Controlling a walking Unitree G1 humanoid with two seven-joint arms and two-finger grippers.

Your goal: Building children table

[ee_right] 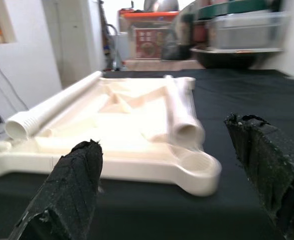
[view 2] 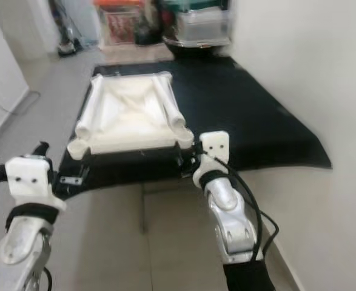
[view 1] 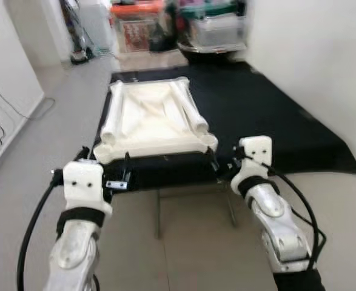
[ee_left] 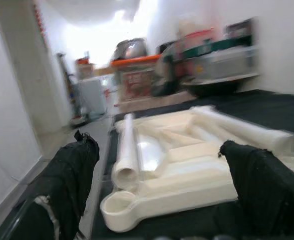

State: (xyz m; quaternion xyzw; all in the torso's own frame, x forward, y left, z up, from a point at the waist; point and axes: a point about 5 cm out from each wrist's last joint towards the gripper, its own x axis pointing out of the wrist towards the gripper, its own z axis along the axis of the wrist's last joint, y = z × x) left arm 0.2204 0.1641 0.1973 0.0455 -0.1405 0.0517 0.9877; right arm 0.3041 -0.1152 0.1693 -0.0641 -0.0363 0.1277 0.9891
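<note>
On the black mat (view 1: pixel 268 115), the cream tabletop (view 1: pixel 150 124) lies upside down with two loose legs (view 1: pixel 187 109) resting along its sides. The left hand (view 1: pixel 118 176) and right hand (view 1: pixel 217 165), both released with fingers spread, hover just short of its near edge. A good next move would centre one hand on a single leg before clenching, lest it roll.
</note>
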